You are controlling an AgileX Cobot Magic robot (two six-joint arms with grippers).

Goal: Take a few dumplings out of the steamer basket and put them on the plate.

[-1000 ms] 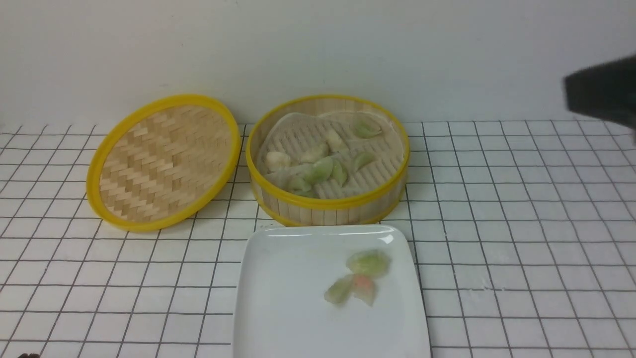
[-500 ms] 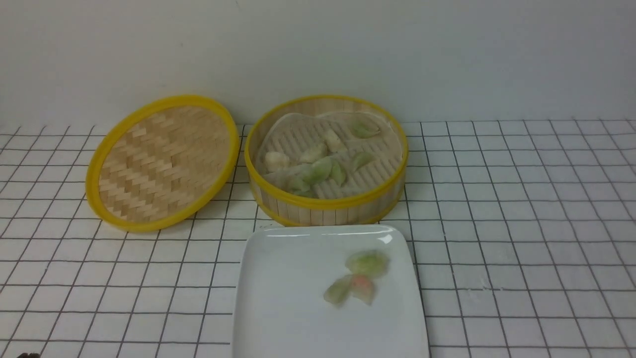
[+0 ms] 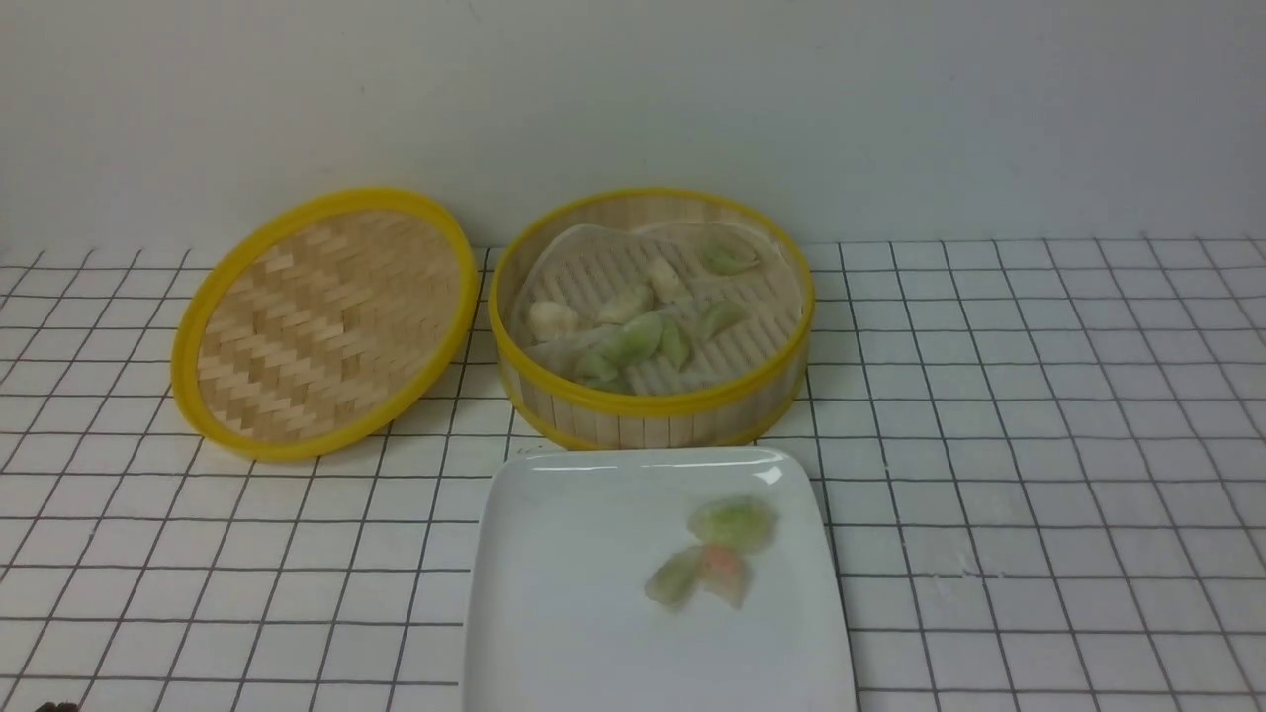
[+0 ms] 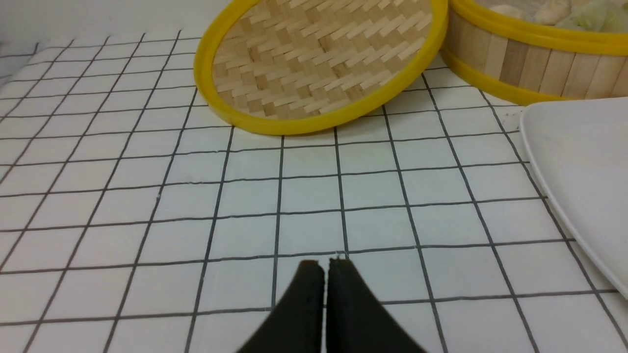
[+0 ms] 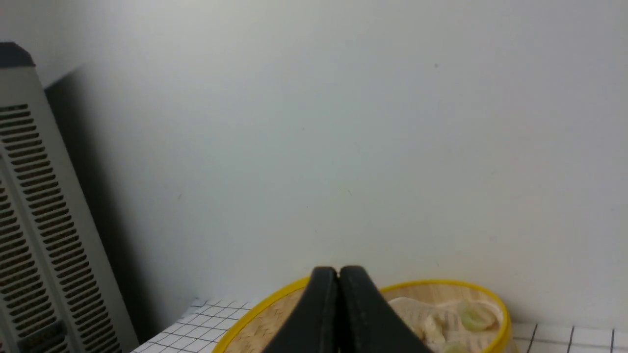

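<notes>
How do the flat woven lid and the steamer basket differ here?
The woven lid is flat, with hardly any depth, while the steamer basket has an upright slatted wall.
The lid's face is bare zigzag weave; the basket is lined with cloth and holds dumplings.
The lid stands left of the basket, which sits directly beyond the plate.
Both are round, bamboo-coloured and rimmed in yellow.

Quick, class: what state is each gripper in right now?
Left gripper: closed, holding nothing.
Right gripper: closed, holding nothing.
</notes>
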